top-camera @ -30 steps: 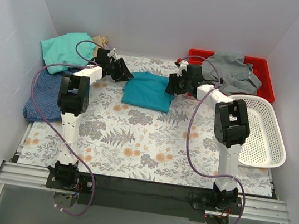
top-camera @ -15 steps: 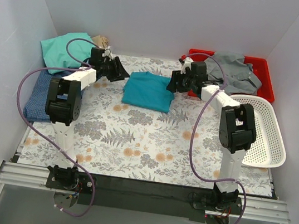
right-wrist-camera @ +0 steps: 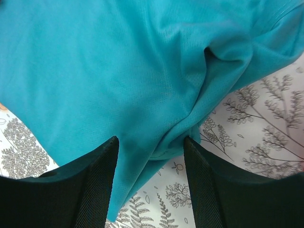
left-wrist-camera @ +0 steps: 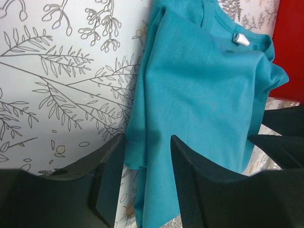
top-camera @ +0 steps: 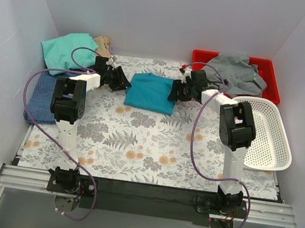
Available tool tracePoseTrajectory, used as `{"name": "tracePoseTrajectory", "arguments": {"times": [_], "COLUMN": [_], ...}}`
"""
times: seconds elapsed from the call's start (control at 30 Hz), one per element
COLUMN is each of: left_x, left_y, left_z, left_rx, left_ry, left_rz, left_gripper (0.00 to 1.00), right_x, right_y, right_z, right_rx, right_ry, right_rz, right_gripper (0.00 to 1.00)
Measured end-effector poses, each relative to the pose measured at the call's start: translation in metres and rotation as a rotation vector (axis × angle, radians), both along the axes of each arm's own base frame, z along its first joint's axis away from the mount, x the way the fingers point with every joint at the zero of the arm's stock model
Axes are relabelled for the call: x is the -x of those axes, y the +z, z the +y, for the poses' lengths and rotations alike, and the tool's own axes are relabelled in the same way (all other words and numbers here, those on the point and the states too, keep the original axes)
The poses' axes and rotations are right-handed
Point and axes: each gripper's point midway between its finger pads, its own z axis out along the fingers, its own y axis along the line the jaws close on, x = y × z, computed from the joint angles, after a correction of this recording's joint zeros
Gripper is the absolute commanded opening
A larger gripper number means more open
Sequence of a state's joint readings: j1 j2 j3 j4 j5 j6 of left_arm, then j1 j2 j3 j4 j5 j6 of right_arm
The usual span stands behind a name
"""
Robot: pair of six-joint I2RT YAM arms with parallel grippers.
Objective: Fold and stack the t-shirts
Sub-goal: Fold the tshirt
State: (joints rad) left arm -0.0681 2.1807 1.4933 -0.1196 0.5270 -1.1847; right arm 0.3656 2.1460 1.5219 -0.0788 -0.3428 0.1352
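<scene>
The folded deep-teal t-shirt (top-camera: 151,92) lies on the floral mat at the back middle. My left gripper (top-camera: 124,81) is at its left edge. In the left wrist view the fingers stand apart, with the shirt's hem (left-wrist-camera: 137,156) loose between them, so the left gripper (left-wrist-camera: 147,142) is open. My right gripper (top-camera: 173,91) is at the shirt's right edge. In the right wrist view it (right-wrist-camera: 150,142) is open, and a bunched fold of the teal cloth (right-wrist-camera: 118,61) lies between its fingers, not pinched.
Mint green (top-camera: 64,49), tan (top-camera: 102,42) and blue-checked (top-camera: 43,95) shirts are heaped at the back left. A grey shirt (top-camera: 236,69) lies in the red tray (top-camera: 272,80) at the back right. A white mesh basket (top-camera: 270,134) stands on the right.
Both grippers have shifted a little at the teal shirt's two side edges. The right gripper's jaws have spread a little wider.
</scene>
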Motion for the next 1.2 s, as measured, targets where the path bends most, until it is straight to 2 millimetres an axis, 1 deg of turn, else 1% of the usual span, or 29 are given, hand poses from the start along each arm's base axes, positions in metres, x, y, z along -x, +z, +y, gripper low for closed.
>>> {"name": "tracePoseTrajectory", "arguments": {"times": [0.07, 0.1, 0.17, 0.27, 0.3, 0.33, 0.47, 0.57, 0.7, 0.77, 0.83, 0.9, 1.07, 1.1, 1.13, 1.17, 1.2], "left_x": [0.001, 0.001, 0.001, 0.002, 0.002, 0.003, 0.004, 0.006, 0.009, 0.015, 0.024, 0.039, 0.096, 0.105, 0.111, 0.116, 0.120], "left_y": [-0.004, -0.005, -0.004, -0.004, -0.004, -0.004, -0.003, -0.002, -0.003, -0.009, -0.009, -0.009, -0.008, -0.006, -0.004, -0.001, 0.002], "left_z": [0.000, -0.001, -0.002, -0.004, -0.005, -0.006, -0.012, -0.017, -0.022, -0.022, -0.023, -0.022, -0.016, -0.015, -0.014, -0.014, -0.014], "left_rx": [0.001, 0.002, 0.005, 0.006, 0.006, 0.007, 0.013, 0.021, 0.030, 0.036, 0.054, 0.059, 0.050, 0.047, 0.044, 0.042, 0.039], "left_ry": [-0.001, -0.003, -0.007, -0.011, -0.013, -0.015, -0.030, -0.044, -0.056, -0.054, -0.053, -0.043, -0.007, -0.001, 0.005, 0.007, 0.008], "left_rz": [0.010, 0.011, 0.009, 0.009, 0.009, 0.009, 0.009, 0.006, 0.011, 0.031, 0.051, 0.078, 0.167, 0.179, 0.181, 0.179, 0.178], "left_gripper": [0.41, 0.41, 0.42, 0.41, 0.41, 0.41, 0.41, 0.41, 0.41, 0.41, 0.41, 0.41, 0.41, 0.41, 0.41, 0.41, 0.41], "right_x": [0.002, 0.003, 0.004, 0.008, 0.010, 0.012, 0.027, 0.039, 0.057, 0.066, 0.073, 0.085, 0.128, 0.136, 0.141, 0.145, 0.148], "right_y": [-0.009, -0.012, -0.010, -0.011, -0.012, -0.012, -0.015, -0.013, -0.009, -0.005, -0.002, 0.004, 0.020, 0.023, 0.026, 0.029, 0.032], "right_z": [0.001, 0.003, 0.005, 0.007, 0.008, 0.010, 0.018, 0.030, 0.037, 0.038, 0.038, 0.034, 0.019, 0.015, 0.013, 0.010, 0.008], "right_rx": [-0.003, -0.010, -0.028, -0.053, -0.062, -0.071, -0.143, -0.263, -0.410, -0.471, -0.508, -0.540, -0.558, -0.540, -0.522, -0.504, -0.485], "right_ry": [0.004, 0.009, 0.015, 0.023, 0.023, 0.028, 0.046, 0.061, 0.077, 0.094, 0.108, 0.110, 0.108, 0.103, 0.102, 0.102, 0.107], "right_rz": [0.023, 0.032, 0.038, 0.060, 0.071, 0.077, 0.145, 0.197, 0.275, 0.310, 0.335, 0.371, 0.441, 0.447, 0.448, 0.446, 0.435], "right_gripper": [0.62, 0.59, 0.54, 0.22, 0.03, 0.01, 0.01, 0.01, 0.01, 0.01, 0.01, 0.01, 0.01, 0.06, 0.14, 0.14, 0.16]}}
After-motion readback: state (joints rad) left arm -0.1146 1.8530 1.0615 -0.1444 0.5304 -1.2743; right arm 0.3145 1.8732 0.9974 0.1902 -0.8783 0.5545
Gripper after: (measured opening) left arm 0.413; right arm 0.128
